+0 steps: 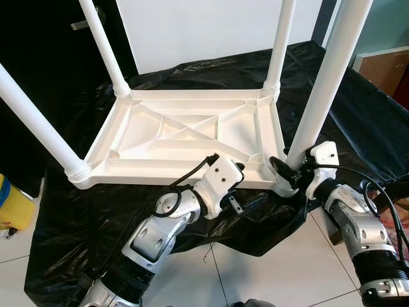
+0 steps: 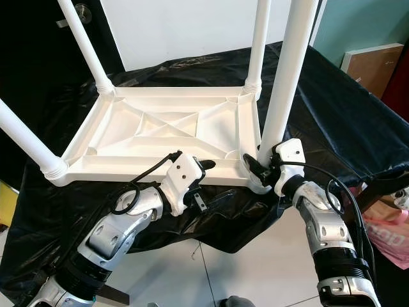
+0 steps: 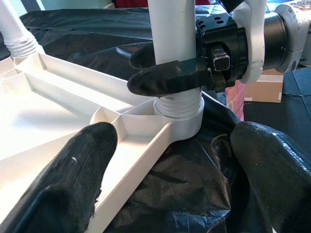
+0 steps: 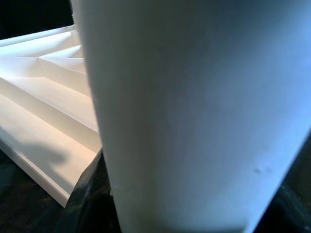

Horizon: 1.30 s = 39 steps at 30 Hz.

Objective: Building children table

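A white plastic children's table (image 1: 185,131) lies upside down on a black plastic sheet (image 1: 255,224), its four legs pointing up. My right gripper (image 1: 285,171) is shut on the near right leg (image 1: 323,83) just above its socket; one black finger (image 3: 165,80) wraps across the leg. That leg (image 4: 194,116) is very close in the right wrist view. My left gripper (image 1: 249,187) is open at the table's front rim next to that corner. One of its fingers (image 3: 80,167) hangs over the rim and the other is over the sheet, holding nothing.
Three other legs stand at the far left (image 1: 105,48), far right (image 1: 279,45) and near left (image 1: 35,121). A yellow object (image 1: 13,204) sits on the tile floor at the left. A cardboard box (image 1: 390,67) and a pink bag (image 2: 390,236) are at the right.
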{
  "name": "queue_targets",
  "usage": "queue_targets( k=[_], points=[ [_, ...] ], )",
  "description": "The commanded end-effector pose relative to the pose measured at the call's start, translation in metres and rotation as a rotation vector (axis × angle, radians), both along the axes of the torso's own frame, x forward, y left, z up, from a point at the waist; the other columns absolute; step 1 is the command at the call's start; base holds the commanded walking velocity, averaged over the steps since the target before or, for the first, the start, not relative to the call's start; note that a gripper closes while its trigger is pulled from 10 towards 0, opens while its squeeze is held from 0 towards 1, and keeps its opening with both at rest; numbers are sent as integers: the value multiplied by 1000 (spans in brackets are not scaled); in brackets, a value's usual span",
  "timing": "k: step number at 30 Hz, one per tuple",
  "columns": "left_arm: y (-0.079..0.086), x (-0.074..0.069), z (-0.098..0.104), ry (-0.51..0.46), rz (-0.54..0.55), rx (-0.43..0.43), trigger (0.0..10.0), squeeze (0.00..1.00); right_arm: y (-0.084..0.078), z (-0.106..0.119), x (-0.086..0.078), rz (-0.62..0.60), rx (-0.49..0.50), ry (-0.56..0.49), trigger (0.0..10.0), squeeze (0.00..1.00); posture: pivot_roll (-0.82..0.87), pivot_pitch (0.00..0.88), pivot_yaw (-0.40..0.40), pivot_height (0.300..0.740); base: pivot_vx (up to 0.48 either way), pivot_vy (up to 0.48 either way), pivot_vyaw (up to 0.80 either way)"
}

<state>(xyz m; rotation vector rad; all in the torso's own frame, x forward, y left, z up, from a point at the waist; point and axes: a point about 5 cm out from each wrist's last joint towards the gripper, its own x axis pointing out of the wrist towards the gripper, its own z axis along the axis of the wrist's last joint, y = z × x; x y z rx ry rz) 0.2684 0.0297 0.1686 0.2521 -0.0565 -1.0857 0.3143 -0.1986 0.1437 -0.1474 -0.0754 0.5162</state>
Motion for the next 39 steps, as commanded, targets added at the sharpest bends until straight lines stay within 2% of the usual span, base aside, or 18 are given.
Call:
queue_targets(
  k=[1,7,9,13,19,20,25,26,28,32,35,39],
  points=[
    [0,-4,-2,20,-64,10,10000,0,8,-13,-1,4,14,53,10000,0,-166,50,15,740,0,0,0],
    [0,-4,-2,21,-70,11,10000,0,9,-17,-3,-63,18,55,10000,0,-173,50,17,740,0,0,0],
    [-1,-5,-4,24,-73,16,10000,0,8,-22,-5,-152,7,65,10000,0,-176,54,17,740,0,0,0],
    [-2,-7,-5,30,-77,18,10000,0,8,-24,-8,-233,19,70,10000,0,-177,59,15,740,0,0,0],
    [-3,-10,-6,41,-81,17,10000,0,13,-30,-14,-410,89,93,10000,0,-182,74,12,740,0,0,0],
    [-3,-10,-6,41,-81,17,10000,0,13,-30,-14,-410,89,93,10000,0,-182,74,12,740,0,0,0],
    [-3,-11,-9,50,-84,15,10000,0,24,-31,-22,-581,145,89,10000,0,-198,83,22,740,0,0,0],
    [-3,-11,-9,50,-84,15,10000,0,24,-31,-22,-581,145,89,10000,0,-198,83,22,740,0,0,0],
    [-4,-10,-8,51,-87,14,10000,0,30,-30,-25,-679,194,94,10000,0,-203,80,29,740,0,0,0],
    [-4,-8,-8,50,-86,12,10000,0,36,-31,-26,-721,228,102,10000,0,-208,72,35,740,0,0,0],
    [-5,-6,-8,50,-82,1,10000,0,44,-30,-28,-710,230,100,10000,0,-212,47,42,740,0,0,0],
    [-6,-3,-8,54,-75,-16,10000,0,46,-29,-29,-701,230,95,10000,0,-216,32,43,740,0,0,0]
  ],
)
